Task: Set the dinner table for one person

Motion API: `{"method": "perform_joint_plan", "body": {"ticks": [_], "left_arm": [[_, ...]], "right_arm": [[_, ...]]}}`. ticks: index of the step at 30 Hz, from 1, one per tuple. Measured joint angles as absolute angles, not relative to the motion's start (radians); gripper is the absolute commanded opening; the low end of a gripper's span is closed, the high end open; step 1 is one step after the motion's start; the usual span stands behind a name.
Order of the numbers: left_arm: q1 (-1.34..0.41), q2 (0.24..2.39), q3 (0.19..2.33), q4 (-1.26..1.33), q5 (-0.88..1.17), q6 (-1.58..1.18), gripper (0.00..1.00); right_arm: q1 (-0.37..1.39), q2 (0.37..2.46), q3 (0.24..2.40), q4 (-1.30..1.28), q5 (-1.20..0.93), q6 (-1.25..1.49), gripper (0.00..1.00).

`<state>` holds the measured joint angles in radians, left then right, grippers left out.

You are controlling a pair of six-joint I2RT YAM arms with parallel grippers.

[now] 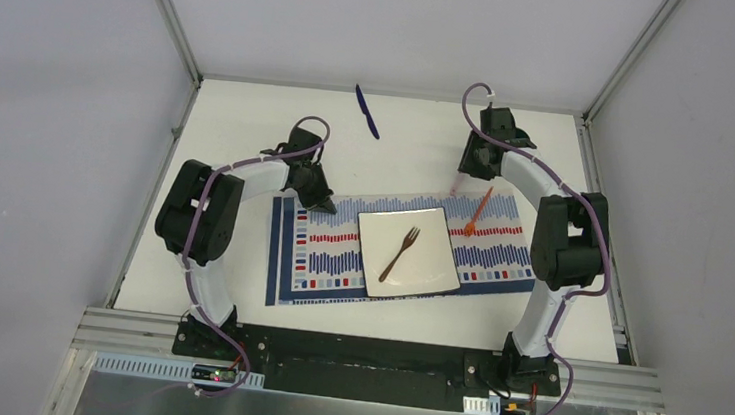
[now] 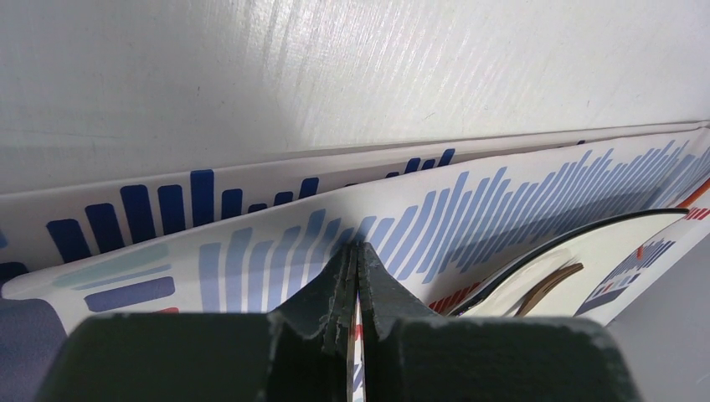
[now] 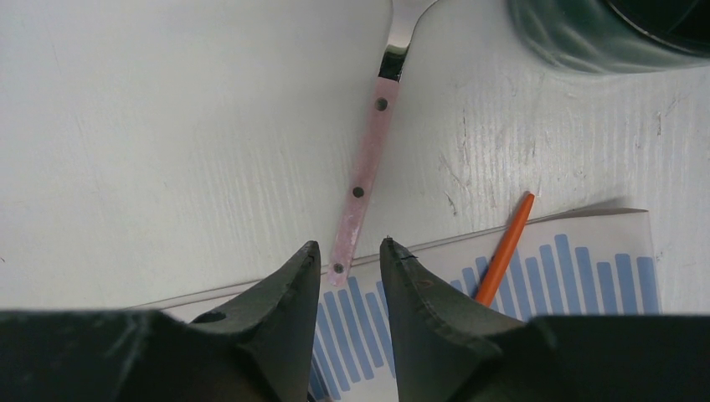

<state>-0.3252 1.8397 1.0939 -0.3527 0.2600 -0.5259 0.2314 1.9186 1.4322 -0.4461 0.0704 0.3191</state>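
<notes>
White plate (image 1: 435, 249) holding fork (image 1: 400, 255), hand (image 2: 357, 251) pinching placemat (image 2: 469, 209)

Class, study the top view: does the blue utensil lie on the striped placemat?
No, the blue utensil lies on the bare table, beyond the far edge of the placemat.

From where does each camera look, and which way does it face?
Top external: above, behind the left arm and right arm, both in view, looking down on the dinner table.
Left wrist: low over the placemat that the left gripper pinches, facing the plate.
Right wrist: down at a pink-handled utensil; right gripper open.
Shared: both wrist views show the placemat.
</notes>
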Motion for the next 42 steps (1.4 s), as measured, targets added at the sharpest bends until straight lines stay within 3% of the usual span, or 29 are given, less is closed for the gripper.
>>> {"method": "perform_joint_plan", "body": {"ticks": [17,18,21,22,29,38,42], "left_arm": [[-0.313,1.848,1.106,-0.366,0.263,-0.516,0.01],[-0.312,1.848,1.106,-0.366,0.264,-0.515,0.02],[-0.312,1.847,1.106,-0.365,0.264,-0.510,0.25],[-0.312,1.843,1.105,-0.365,0.266,-0.509,0.28],[-0.278,1.731,1.096,-0.439,0.173,-0.438,0.15],[-0.249,1.663,1.111,-0.572,0.014,-0.402,0.42],[-0.224,1.686,1.111,-0.583,-0.005,-0.402,0.46]], "right_arm": [[0.217,1.918,1.397,-0.491,0.120,0.323,0.41],[0.217,1.918,1.396,-0.492,0.117,0.323,0.41],[0.218,1.918,1.396,-0.491,0.113,0.323,0.41],[0.218,1.918,1.396,-0.491,0.113,0.323,0.41],[0.217,1.918,1.396,-0.489,0.091,0.324,0.41],[0.226,1.918,1.396,-0.480,0.056,0.331,0.42],[0.230,1.918,1.396,-0.476,0.039,0.331,0.42]]}}
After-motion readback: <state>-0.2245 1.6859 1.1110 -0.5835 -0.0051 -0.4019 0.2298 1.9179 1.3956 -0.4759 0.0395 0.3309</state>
